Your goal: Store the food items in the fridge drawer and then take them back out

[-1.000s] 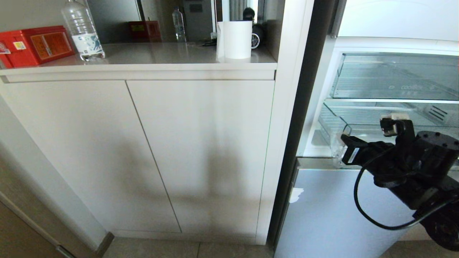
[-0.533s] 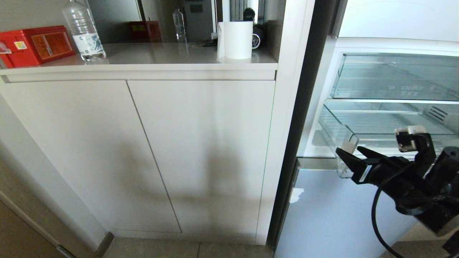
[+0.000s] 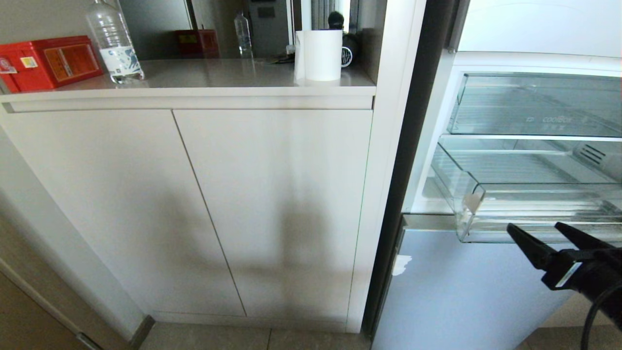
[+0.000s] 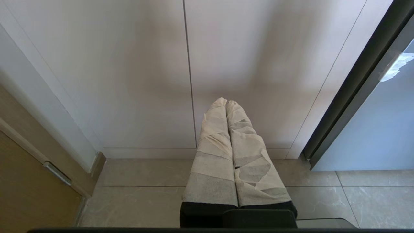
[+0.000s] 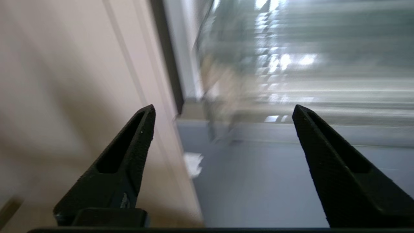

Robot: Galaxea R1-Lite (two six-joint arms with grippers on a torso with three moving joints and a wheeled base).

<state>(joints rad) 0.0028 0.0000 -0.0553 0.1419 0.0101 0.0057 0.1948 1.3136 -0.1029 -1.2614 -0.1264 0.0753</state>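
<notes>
The fridge drawer [image 3: 452, 175] is a clear, ribbed-floor drawer that stands pulled out of the open fridge, with nothing red showing in it. The food items are out of view. My right gripper [image 3: 534, 227] hangs open just in front of and below the drawer's front lip, apart from it and holding nothing. In the right wrist view the black fingers of this right gripper [image 5: 223, 110] are spread wide before the blurred drawer [image 5: 291, 64]. My left gripper [image 4: 226, 102] is parked low with its tape-wrapped fingers shut and empty, facing the cabinet doors.
A clear lettered bin [image 3: 539, 104] sits above the drawer. A grey lower fridge front [image 3: 461, 291] lies under it. To the left are white cabinet doors [image 3: 194, 204] and a counter with a red box [image 3: 48, 61], water bottle [image 3: 114, 41] and white cylinder [image 3: 320, 53].
My right gripper has come away from the drawer's front left corner, moved to the right, and its jaws have opened wide. The left arm has not moved.
</notes>
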